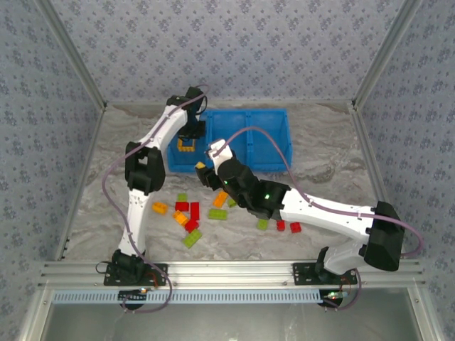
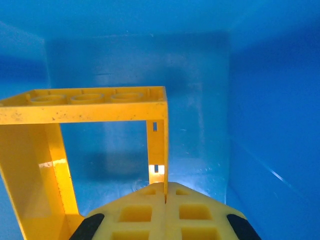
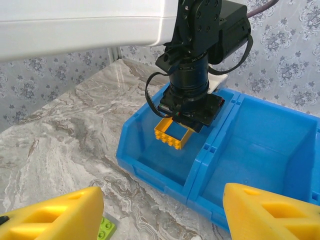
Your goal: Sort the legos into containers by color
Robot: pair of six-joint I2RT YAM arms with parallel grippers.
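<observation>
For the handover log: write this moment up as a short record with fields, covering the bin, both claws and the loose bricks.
blue bin: three compartments, at the far side of the table
left claw: shut on a yellow frame brick, inside the bin's leftmost compartment
right claw: open, nothing between its fingers, just in front of the bin
loose legos: orange, red and lime green, scattered on the table in front of the bin

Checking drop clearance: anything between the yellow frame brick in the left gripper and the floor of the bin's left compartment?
Nothing visible. Left gripper holds the yellow frame brick in the left compartment of the blue bin; the floor beneath looks bare. Right gripper stands open outside the bin.
</observation>
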